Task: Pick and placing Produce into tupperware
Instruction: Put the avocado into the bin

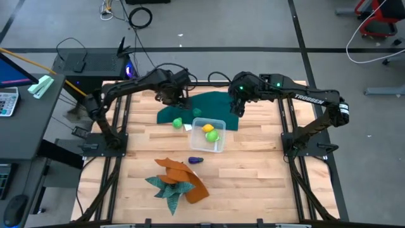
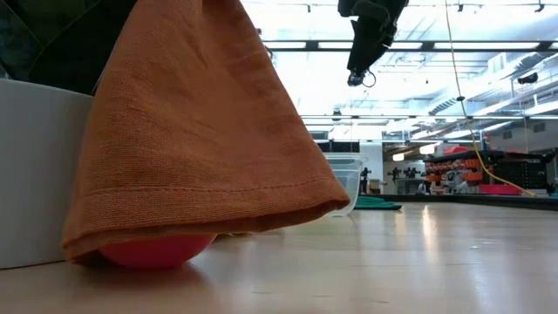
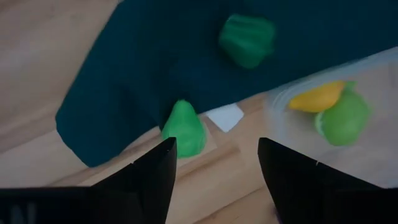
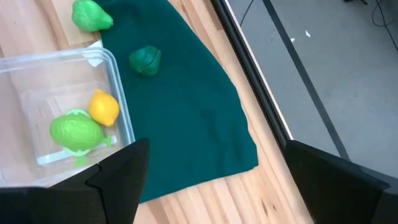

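Note:
The clear tupperware (image 1: 220, 124) stands mid-table with a yellow fruit (image 4: 104, 107) and a light green one (image 4: 76, 132) inside. A light green pear (image 3: 183, 127) rests on the wood at the dark green cloth's (image 4: 186, 112) edge. On that cloth lies a dark green pepper (image 3: 247, 40). A purple piece (image 1: 195, 160) lies on the wood nearer the front, and a red piece (image 2: 157, 251) sits under the orange cloth (image 2: 200, 131). My left gripper (image 3: 214, 168) hangs open above the pear. My right gripper (image 4: 217, 180) hovers open over the cloth, on the tub's right.
The orange and teal cloths (image 1: 177, 180) lie heaped near the front edge. A small white scrap (image 3: 225, 117) lies between the pear and the tub. Bare wood lies to the right of the tub and the heap.

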